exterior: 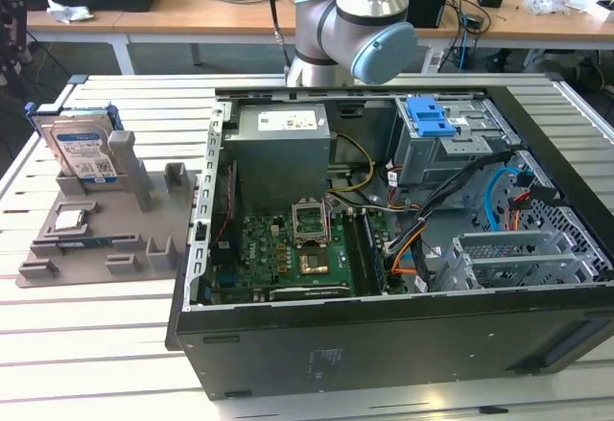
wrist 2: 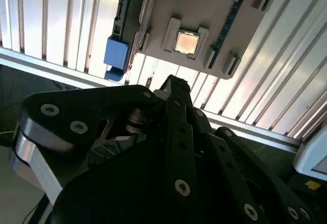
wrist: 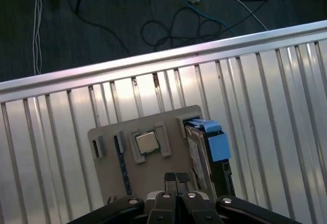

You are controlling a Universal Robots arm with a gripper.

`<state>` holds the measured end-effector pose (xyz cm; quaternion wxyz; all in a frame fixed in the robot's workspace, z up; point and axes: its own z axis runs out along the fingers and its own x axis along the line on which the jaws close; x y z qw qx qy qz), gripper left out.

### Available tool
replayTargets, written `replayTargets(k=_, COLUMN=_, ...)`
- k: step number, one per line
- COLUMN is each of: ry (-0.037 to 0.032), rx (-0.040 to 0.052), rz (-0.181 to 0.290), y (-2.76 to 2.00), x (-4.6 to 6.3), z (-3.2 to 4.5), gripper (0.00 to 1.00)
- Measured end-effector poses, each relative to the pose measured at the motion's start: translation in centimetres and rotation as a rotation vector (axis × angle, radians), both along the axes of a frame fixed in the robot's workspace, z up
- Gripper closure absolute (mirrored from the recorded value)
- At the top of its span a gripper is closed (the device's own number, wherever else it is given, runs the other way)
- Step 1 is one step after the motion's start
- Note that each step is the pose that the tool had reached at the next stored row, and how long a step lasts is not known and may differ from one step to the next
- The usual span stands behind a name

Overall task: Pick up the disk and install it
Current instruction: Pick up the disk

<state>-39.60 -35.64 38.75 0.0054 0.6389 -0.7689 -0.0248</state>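
Slatted white tabletop (exterior: 96, 344) carries an open computer case (exterior: 384, 344) on the exterior view's right and a grey holder (exterior: 96, 258) on the exterior view's left. The disk (exterior: 84, 152) stands on edge in a slot at the holder's far end, and a processor chip (exterior: 72, 218) lies flat nearer. In the first wrist view the gripper (wrist: 176, 179) points down toward the holder, apart from the disk, its fingers seemingly pressed together on nothing.
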Motion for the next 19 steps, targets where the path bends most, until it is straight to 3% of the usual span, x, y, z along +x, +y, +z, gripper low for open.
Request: replayTargets(k=19, ry=0.0, rx=0.0, rz=0.233, y=0.0, x=0.0, z=0.0, gripper=0.89)
